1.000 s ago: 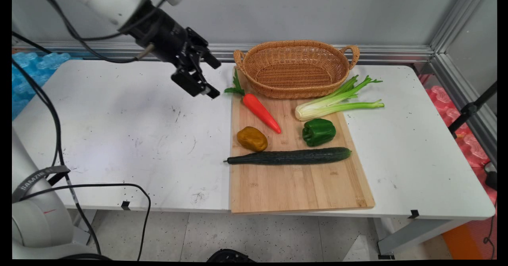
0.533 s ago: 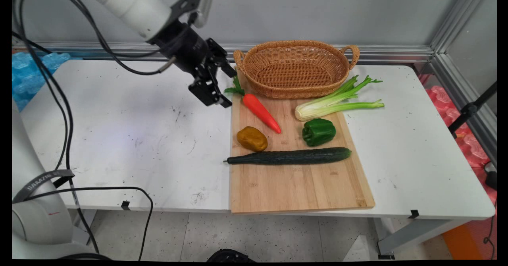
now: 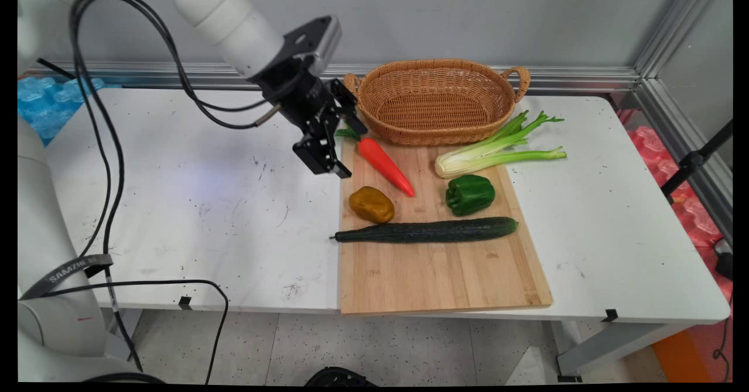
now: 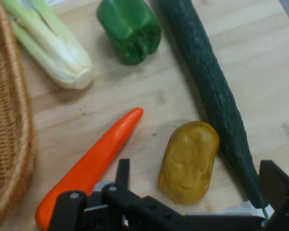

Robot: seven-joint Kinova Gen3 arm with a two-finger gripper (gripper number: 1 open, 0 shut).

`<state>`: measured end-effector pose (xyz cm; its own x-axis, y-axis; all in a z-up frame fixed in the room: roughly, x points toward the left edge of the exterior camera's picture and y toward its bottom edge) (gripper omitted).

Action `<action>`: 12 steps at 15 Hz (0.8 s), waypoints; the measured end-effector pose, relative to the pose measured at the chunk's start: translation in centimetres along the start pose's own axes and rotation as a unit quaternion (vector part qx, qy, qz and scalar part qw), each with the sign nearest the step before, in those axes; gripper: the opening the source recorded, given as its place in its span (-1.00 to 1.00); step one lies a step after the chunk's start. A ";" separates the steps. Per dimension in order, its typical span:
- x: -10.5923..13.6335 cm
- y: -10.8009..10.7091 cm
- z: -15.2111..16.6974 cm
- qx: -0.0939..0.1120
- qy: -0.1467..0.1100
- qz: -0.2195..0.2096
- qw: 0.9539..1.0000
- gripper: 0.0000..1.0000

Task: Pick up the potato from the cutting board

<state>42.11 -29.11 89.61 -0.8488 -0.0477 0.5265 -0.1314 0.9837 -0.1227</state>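
While open, gripper [image 3: 346, 152] hangs over cutting board's [image 3: 439, 275] left edge beside carrot [image 3: 385, 165]

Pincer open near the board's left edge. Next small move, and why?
Probably lower toward the potato: the open pincer hangs above the board, and the hand view shows the potato between its fingers, with carrot and cucumber close on either side.

Woven wicker basket [image 3: 436, 100], matt wood board [image 3: 439, 269], glossy smooth plastic-looking carrot [image 3: 386, 166] at the hand view's lower left, bumpy-skinned cucumber [image 3: 430, 230], scuffed white tabletop [image 3: 193, 205].
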 end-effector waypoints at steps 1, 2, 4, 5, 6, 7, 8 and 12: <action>0.0 -0.1 0.5 -0.005 -0.001 0.007 1.000 1.00; 0.1 -0.2 0.9 -0.009 -0.001 0.013 1.000 1.00; 0.2 -0.5 2.1 -0.022 -0.003 0.030 0.999 1.00; 0.3 -0.6 2.8 -0.030 -0.004 0.042 0.999 1.00; 0.4 -0.7 3.3 -0.035 -0.005 0.049 0.998 1.00; 0.4 -0.8 3.7 -0.039 -0.006 0.056 0.998 1.00; 0.5 -0.9 4.2 -0.044 -0.007 0.062 0.997 1.00; 0.5 -1.3 6.2 -0.062 -0.015 0.086 0.994 1.00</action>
<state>38.69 -31.50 84.83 -0.8683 0.1205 0.4812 0.0801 0.9914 -0.1037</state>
